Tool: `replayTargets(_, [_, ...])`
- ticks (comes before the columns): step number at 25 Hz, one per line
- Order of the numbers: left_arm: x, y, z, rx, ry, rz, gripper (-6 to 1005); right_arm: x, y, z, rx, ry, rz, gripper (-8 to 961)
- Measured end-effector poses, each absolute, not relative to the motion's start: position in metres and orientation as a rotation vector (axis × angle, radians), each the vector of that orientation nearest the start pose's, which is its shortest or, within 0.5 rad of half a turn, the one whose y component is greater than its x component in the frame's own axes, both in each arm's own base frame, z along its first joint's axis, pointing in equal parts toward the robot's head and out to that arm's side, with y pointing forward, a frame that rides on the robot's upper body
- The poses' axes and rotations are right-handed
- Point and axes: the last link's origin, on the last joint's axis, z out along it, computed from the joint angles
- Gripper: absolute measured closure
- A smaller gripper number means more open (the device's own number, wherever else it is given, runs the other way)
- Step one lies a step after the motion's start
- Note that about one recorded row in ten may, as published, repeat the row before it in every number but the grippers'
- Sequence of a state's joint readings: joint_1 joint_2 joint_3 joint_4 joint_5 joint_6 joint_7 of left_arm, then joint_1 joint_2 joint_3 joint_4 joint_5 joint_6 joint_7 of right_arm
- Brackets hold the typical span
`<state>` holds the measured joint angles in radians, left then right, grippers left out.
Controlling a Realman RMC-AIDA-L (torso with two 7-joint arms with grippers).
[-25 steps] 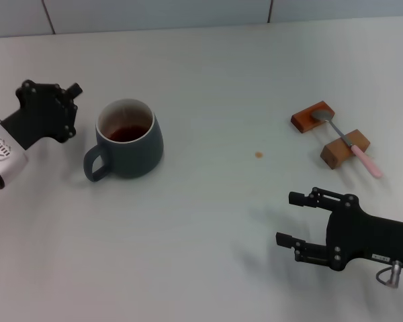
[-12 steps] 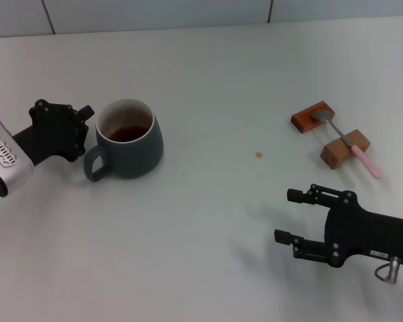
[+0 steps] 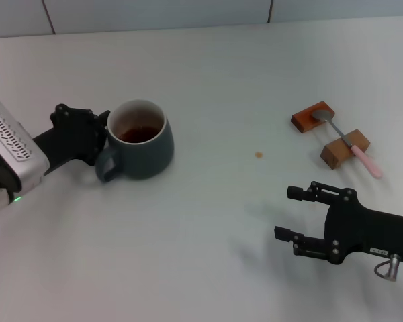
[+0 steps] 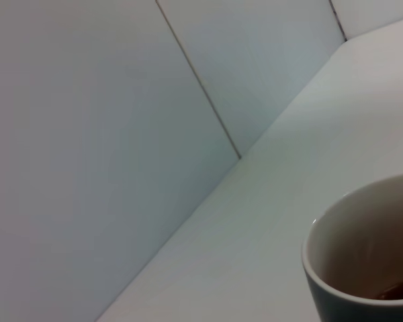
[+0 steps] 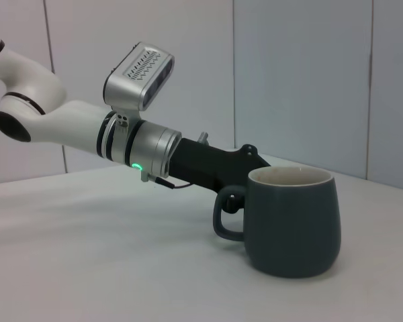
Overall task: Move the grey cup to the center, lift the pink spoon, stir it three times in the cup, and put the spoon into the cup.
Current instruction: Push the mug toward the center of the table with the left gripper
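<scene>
**Head view: left pincer at the mug's handle, first step under way**

Head view shows the grey cup (image 3: 140, 139) standing upright on the white tabletop (image 3: 208, 80), well over on the robot's left and not yet at the middle. Dark brown liquid sits low inside its white interior. The left pincer (image 3: 99, 139) is right against the cup's loop handle; from the right wrist view its black body reaches in behind the handle (image 5: 227, 216), its fingers not holding the handle, but whether they are shut I cannot tell.

The right pincer (image 3: 294, 215) hovers low over the near right of the tabletop with its fingers apart and nothing between them, well apart from both cup and spoon. It looks idle.

The pink spoon (image 3: 349, 143) lies far to the right, its metal bowl resting on one wooden block (image 3: 311, 117) and its neck crossing a second wooden block (image 3: 344, 149), pink handle pointing toward the near right edge. A small brown spot (image 3: 258, 155) marks the tabletop between cup and spoon.

By my reading, the step in hand is the first: bringing the cup to the centre. The next move calls for a level, slow push rightward with the fingers shut so the liquid does not slop. Spoon lifting, stirring and dropping in are all not yet begun.
</scene>
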<state>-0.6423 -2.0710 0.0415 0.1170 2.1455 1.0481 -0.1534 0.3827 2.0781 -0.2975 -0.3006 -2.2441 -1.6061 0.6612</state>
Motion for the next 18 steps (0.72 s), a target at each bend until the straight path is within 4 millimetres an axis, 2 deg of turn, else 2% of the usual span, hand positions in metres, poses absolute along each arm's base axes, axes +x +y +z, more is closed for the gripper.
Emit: replayTargets(18, [-0.27,0.352,-0.094,-2.37,-0.103,-0.429,994,0.326,0.237,-0.041,-2.614,0.333,0.748,221])
